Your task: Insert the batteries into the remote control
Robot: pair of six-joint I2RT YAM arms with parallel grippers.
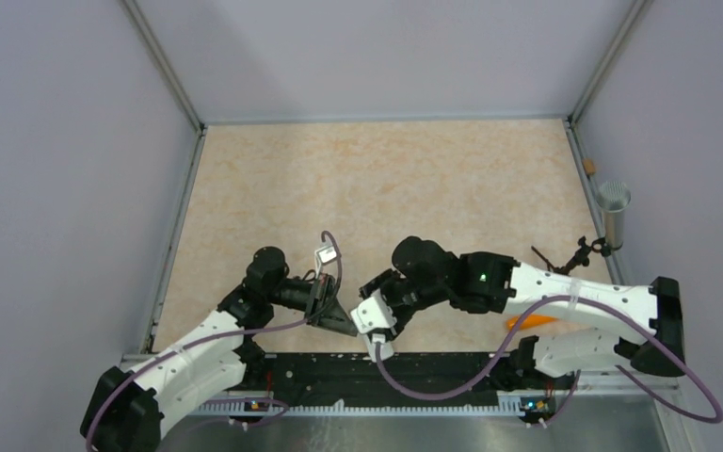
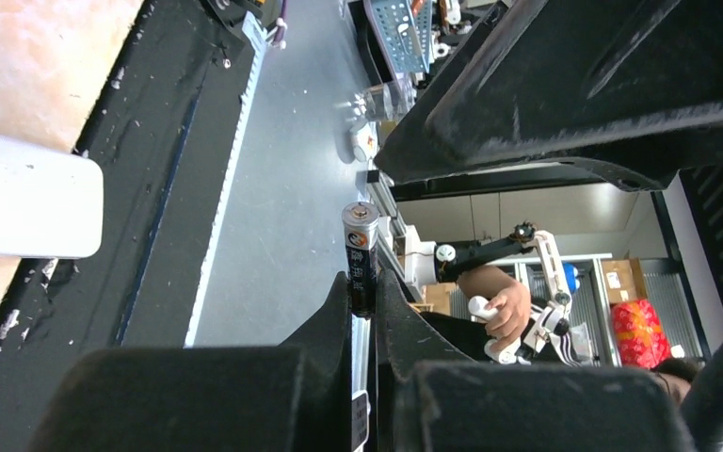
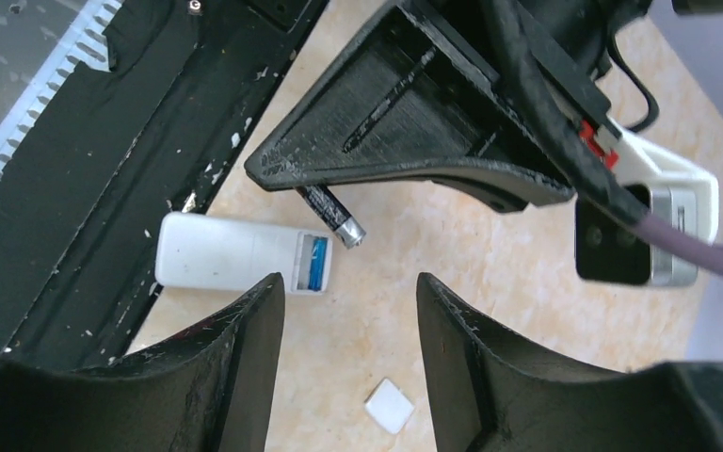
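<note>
The white remote control [image 3: 226, 254] lies back up by the black front strip, with its battery bay open. The blue battery [image 3: 315, 262] lies inside the bay. My left gripper [image 2: 364, 294] is shut on the dark battery [image 2: 361, 252] and holds it well above the remote; the battery also shows in the right wrist view [image 3: 332, 215]. The remote's end shows in the left wrist view [image 2: 28, 207]. My right gripper [image 3: 348, 287] is open and empty, hovering over the table beside the remote. In the top view the left gripper [image 1: 339, 325] and right gripper [image 1: 383, 331] nearly meet, and they hide the remote.
A small white square cover [image 3: 389, 407] lies on the table below the right gripper. An orange object [image 1: 530, 322] lies under the right arm. A metal cup [image 1: 613, 212] and a dark tool [image 1: 565, 256] stand at the right edge. The black strip [image 3: 75, 169] runs along the front.
</note>
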